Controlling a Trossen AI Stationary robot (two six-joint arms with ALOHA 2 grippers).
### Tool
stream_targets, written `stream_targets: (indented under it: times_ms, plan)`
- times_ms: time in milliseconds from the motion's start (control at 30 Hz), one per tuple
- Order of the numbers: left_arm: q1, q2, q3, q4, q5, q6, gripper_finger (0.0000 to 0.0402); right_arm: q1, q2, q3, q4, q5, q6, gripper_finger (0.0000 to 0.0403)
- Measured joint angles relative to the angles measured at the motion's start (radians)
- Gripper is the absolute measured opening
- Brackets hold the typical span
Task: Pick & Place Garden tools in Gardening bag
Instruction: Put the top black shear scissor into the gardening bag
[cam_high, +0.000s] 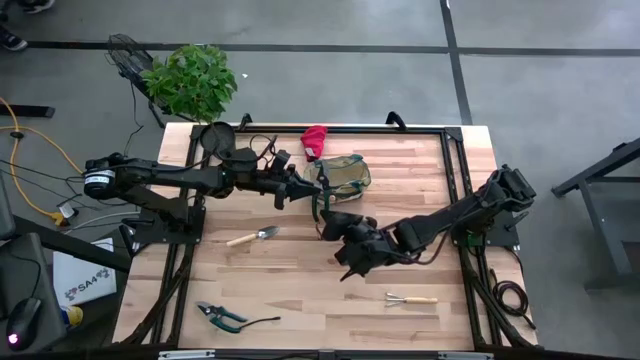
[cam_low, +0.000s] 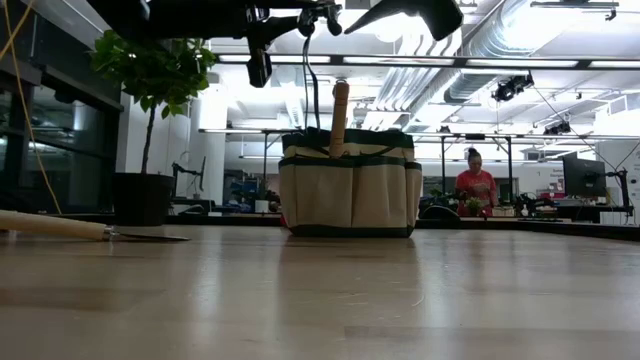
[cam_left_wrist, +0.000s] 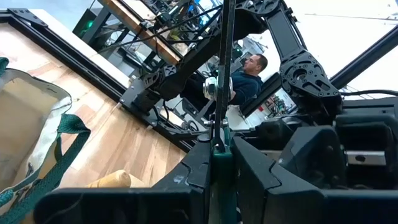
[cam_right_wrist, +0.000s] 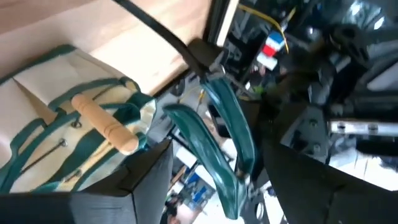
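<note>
Tools on table: one trowel (cam_high: 252, 237), one pruners (cam_high: 222, 317), one rake (cam_high: 410, 298).

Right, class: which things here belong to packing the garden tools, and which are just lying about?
Job: gardening bag, trowel, pruners, mini rake, red glove, wooden-handled tool standing in the bag.
Lying about: potted plant, black cable coil.
</note>
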Motion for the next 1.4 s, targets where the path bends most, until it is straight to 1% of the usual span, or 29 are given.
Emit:
stream_targets:
  times_ms: [100,167,300,400,533,733,833,900,1100,1267,1400]
  plan:
    - [0.0,0.0,0.0,0.0,0.015,-0.007,0.0039,-0.011,0.0,0.0,0.0,-0.06,-0.038,0.0234]
    - [0.0,0.0,0.0,0.001,0.032,-0.017,0.0038,-0.018,0.001,0.0,0.0,-0.079,-0.072,0.023]
    - [-0.001,0.0,0.0,0.002,0.055,-0.025,0.0038,-0.024,0.001,0.0,0.001,-0.058,-0.1,0.022]
    - [0.0,0.0,0.0,0.008,0.071,-0.025,0.0038,-0.024,0.001,0.0,0.001,-0.056,-0.101,0.0205]
    - [0.0,0.0,0.0,0.008,0.079,-0.028,0.0038,-0.022,0.001,0.0,0.003,-0.058,-0.121,0.0172]
    - [0.0,0.0,0.0,0.006,0.072,-0.028,0.0038,-0.022,0.001,0.0,0.008,-0.061,-0.12,0.0107]
    - [0.0,0.001,0.0,0.002,0.071,-0.034,0.0038,-0.022,0.001,0.0,0.007,-0.071,-0.123,0.0075]
    - [0.0,0.002,0.0,-0.001,0.071,-0.037,0.0038,-0.022,0.001,0.0,0.005,-0.084,-0.126,0.0061]
    - [0.0,0.002,0.0,0.0,0.064,-0.035,0.004,-0.023,0.001,0.0,0.006,-0.087,-0.124,0.0055]
    - [0.0,0.002,0.0,0.006,0.063,-0.021,0.0065,-0.023,0.002,0.0,0.014,-0.084,-0.08,0.0044]
    - [0.0,0.002,0.001,0.006,0.071,0.021,0.0078,-0.022,0.002,0.0,0.02,-0.083,-0.062,0.0035]
